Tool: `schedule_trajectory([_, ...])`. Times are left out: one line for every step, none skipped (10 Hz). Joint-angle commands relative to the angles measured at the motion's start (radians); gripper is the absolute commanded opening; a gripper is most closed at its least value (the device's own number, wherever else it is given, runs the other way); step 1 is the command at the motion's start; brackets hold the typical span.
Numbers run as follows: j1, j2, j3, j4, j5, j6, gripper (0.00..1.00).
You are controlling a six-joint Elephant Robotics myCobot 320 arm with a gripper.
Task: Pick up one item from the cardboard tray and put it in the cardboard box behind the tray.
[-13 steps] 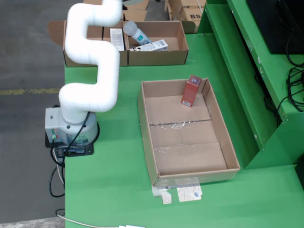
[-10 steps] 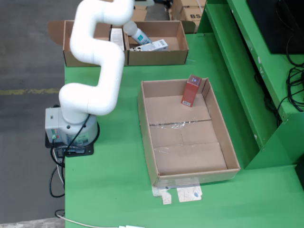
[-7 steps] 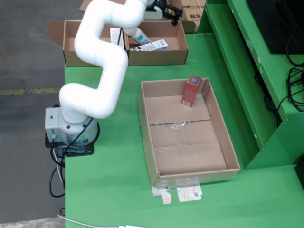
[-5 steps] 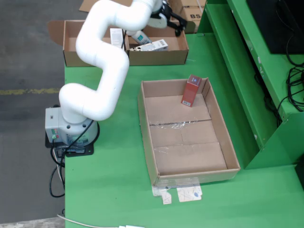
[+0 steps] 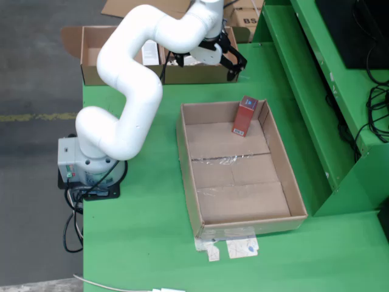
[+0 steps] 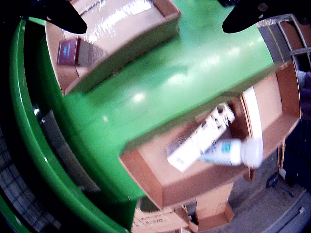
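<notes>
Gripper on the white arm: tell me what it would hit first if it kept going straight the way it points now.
Most likely the bare green tabletop between the large cardboard tray and the back cardboard box. The open black gripper frames that strip in the wrist view, though depth is unclear.

A white jointed robot arm (image 5: 130, 91) was mounted on a grey base (image 5: 85, 167) at the left of the fixed view. It was bent up in an S-shape and reached toward the top centre. A black gripper (image 5: 234, 66) was carried at its end, pointed downward. In the gripper-mounted view, two dark fingertips (image 6: 248, 14) were seen well apart, so the jaws were apparently spread with nothing held between them.
</notes>
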Motion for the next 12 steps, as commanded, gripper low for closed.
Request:
schedule_trajectory([-1.05,1.515,-1.504,-0.086,0.088,-0.536,1.0])
schedule_trajectory([-1.05,1.515,-1.504,-0.086,0.088,-0.536,1.0])
schedule_trajectory([-1.215,1.483,-1.524,-0.049,0.12,-0.664,1.0])
schedule_trajectory([-1.215,1.483,-1.524,-0.049,0.12,-0.664,1.0])
schedule_trajectory([-1.215,1.483,-1.524,-0.049,0.12,-0.664,1.0])
schedule_trajectory([-1.712,1.303,-1.621,0.161,0.221,-1.051,1.0])
schedule_trajectory([-1.712,1.303,-1.621,0.161,0.221,-1.051,1.0])
schedule_trajectory([-1.712,1.303,-1.621,0.161,0.221,-1.051,1.0])
schedule_trajectory([-1.712,1.303,-1.621,0.161,0.221,-1.051,1.0])
schedule_trajectory([-1.712,1.303,-1.621,0.161,0.221,-1.051,1.0])
schedule_trajectory([-1.712,1.303,-1.621,0.161,0.221,-1.051,1.0])
schedule_trajectory([-1.712,1.303,-1.621,0.161,0.221,-1.051,1.0])
